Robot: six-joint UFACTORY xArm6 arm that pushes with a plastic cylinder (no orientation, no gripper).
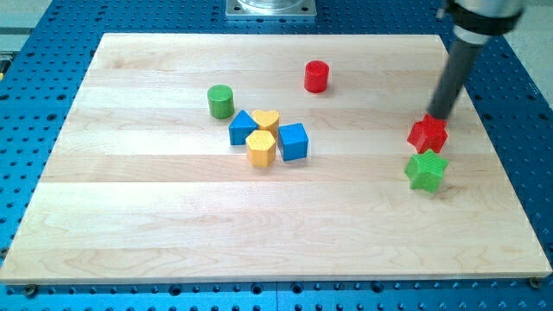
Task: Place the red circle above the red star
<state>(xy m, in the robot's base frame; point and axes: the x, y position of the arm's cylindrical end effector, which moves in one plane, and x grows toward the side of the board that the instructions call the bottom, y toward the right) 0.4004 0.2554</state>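
Observation:
The red circle (317,76), a short cylinder, stands in the upper middle of the wooden board (155,216). The red star (428,135) lies at the view's right, with a green star (426,169) just below it and touching or nearly touching it. My tip (440,116) is at the lower end of the dark rod, right at the red star's upper edge, touching or almost touching it. The red circle is well to the left of and above my tip.
A green cylinder (221,101) stands left of centre. Below and to the right of it is a tight cluster: a blue triangle-like block (243,128), a yellow heart (267,120), a yellow hexagon (260,148) and a blue cube (293,141). A metal mount (271,8) sits at the top edge.

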